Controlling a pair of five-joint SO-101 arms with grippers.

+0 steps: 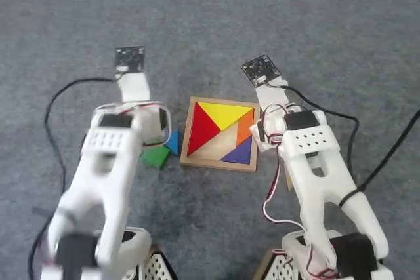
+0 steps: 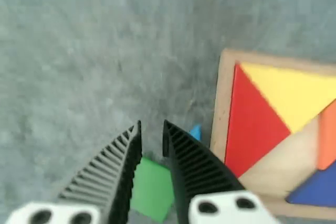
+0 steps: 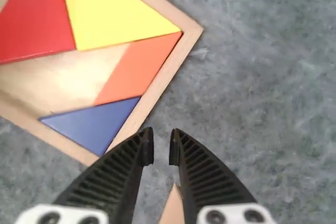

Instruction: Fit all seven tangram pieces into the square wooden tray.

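Observation:
The square wooden tray (image 1: 190, 160) lies between my arms and holds a red triangle (image 1: 200, 129), a yellow triangle (image 1: 225, 115), an orange piece (image 1: 245, 128) and a dark blue triangle (image 1: 239, 153); bare wood shows in its middle. A green piece (image 2: 152, 190) and a light blue piece (image 2: 195, 131) lie on the carpet just left of the tray (image 2: 220, 103). My left gripper (image 2: 152, 128) hangs over the green piece, its fingers a narrow gap apart and holding nothing. My right gripper (image 3: 161, 144) hovers off the tray's (image 3: 173, 66) right rim, narrowly open, above a tan piece (image 3: 170, 208).
Grey carpet (image 1: 341, 44) covers the whole table. Black cables (image 1: 56, 106) loop beside each arm. The left arm (image 1: 115, 155) and right arm (image 1: 305, 142) flank the tray closely. Open carpet lies beyond the tray's far side.

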